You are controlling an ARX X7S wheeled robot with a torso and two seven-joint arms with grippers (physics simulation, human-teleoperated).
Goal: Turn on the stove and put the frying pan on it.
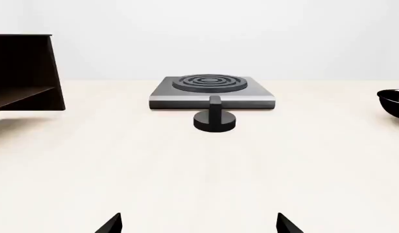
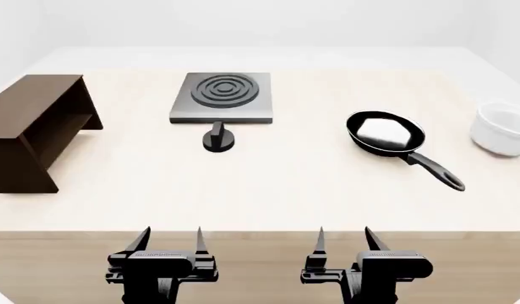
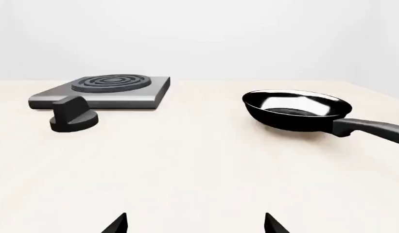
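The stove (image 2: 222, 97) is a flat grey slab with dark burner rings at the back middle of the table, with its round black knob (image 2: 218, 139) just in front of it. It also shows in the left wrist view (image 1: 211, 91) with the knob (image 1: 215, 118), and in the right wrist view (image 3: 105, 90) with the knob (image 3: 73, 116). The frying pan (image 2: 385, 133) lies to the right, its handle (image 2: 433, 170) pointing front-right; it shows in the right wrist view (image 3: 296, 109). My left gripper (image 2: 169, 240) and right gripper (image 2: 344, 239) are open and empty at the table's near edge.
A dark brown wooden shelf (image 2: 36, 130) stands at the left of the table, also in the left wrist view (image 1: 24, 73). A white round bowl (image 2: 501, 128) sits at the far right. The pale tabletop (image 2: 285, 190) stretches between grippers and objects.
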